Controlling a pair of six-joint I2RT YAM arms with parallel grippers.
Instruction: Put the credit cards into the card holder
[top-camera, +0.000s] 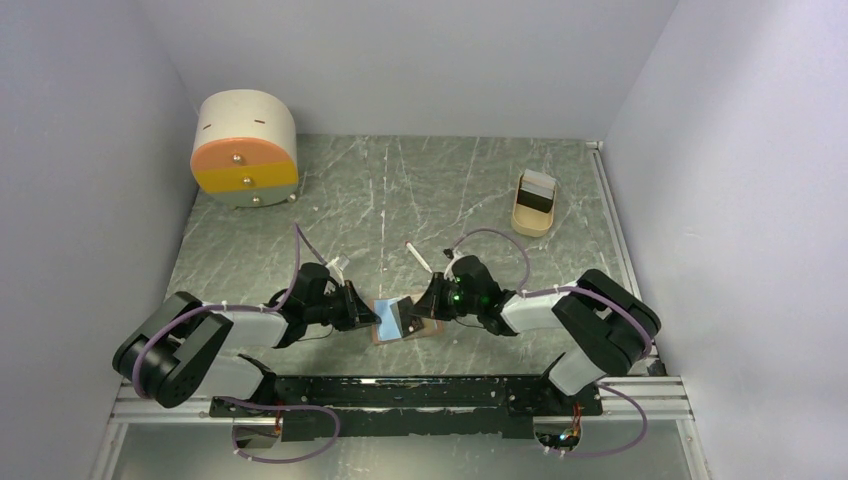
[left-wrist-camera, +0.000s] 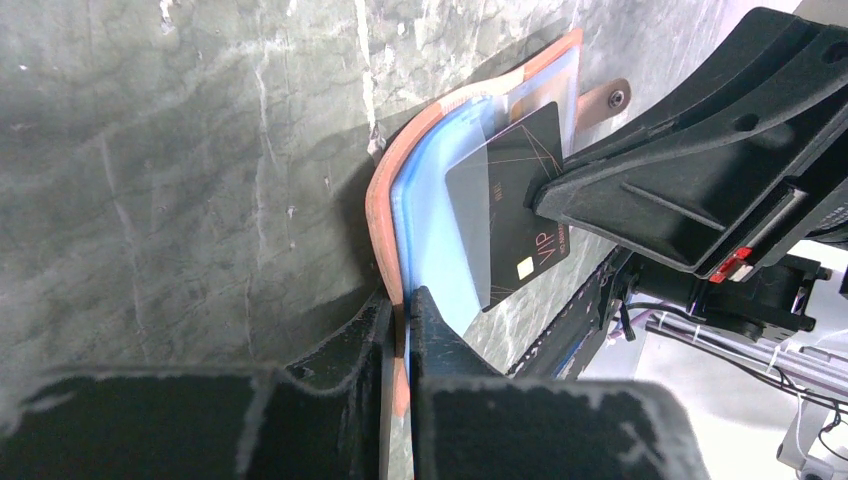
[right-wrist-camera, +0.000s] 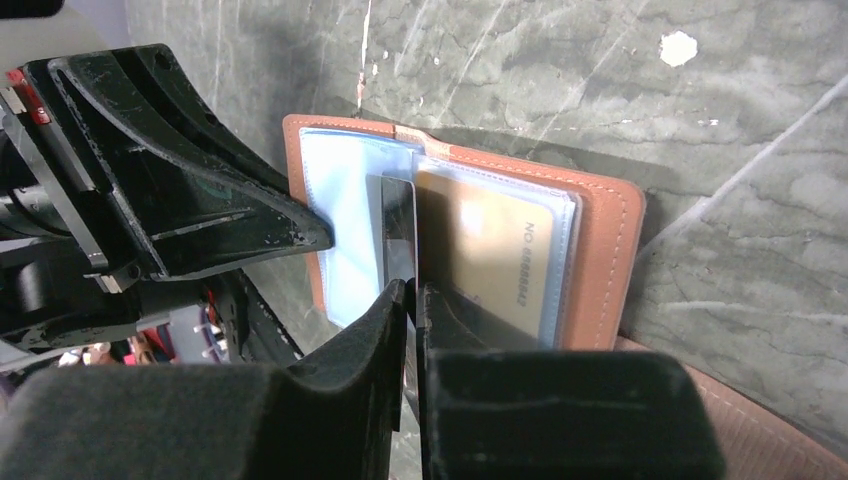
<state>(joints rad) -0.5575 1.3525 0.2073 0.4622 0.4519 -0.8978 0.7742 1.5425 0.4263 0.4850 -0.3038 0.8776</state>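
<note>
**Base:** grey-green marbled counter (top-camera: 450, 190), carrying all items below.

**Far left:** drum-shaped cream cabinet (top-camera: 245, 148) with a round orange-and-yellow front and small metal knobs. It stands on the counter, well apart from the other items.

**Left of centre, near:** left tool (left-wrist-camera: 403, 310), black, two-fingered. Its jaws are narrow and clamped on the left edge of the card holder, with leather and blue sleeve both between the fingers.

**Centre, near:** tan-orange leather card holder (top-camera: 392, 320) with clear, blue-tinted plastic sleeves. It lies open between the two tools. Its left cover bows up from the counter where the left tool grips it.

**At the holder's fold:** glossy black plastic credit card (left-wrist-camera: 515, 200) with a gold chip and "VIP" lettering. It is held edge-on against the sleeves, and a clear sleeve overlaps part of it. How deep it sits cannot be told.

**Right half of the holder:** gold-tan plastic credit card (right-wrist-camera: 500, 270) with a printed number along one side, seated inside a clear sleeve.

**Right of centre, near:** right tool (right-wrist-camera: 410, 290), black, two-fingered. Its jaws are narrow and pinch the black card by its edge.

**Just on the far side of the right tool:** thin white pen-like stick (top-camera: 418, 258), lying slanted on the counter.

**Far right:** beige oblong tray (top-camera: 530, 222) holding spare credit cards (top-camera: 538, 188), the front one black with a white band. It sits well apart from the holder.
</note>
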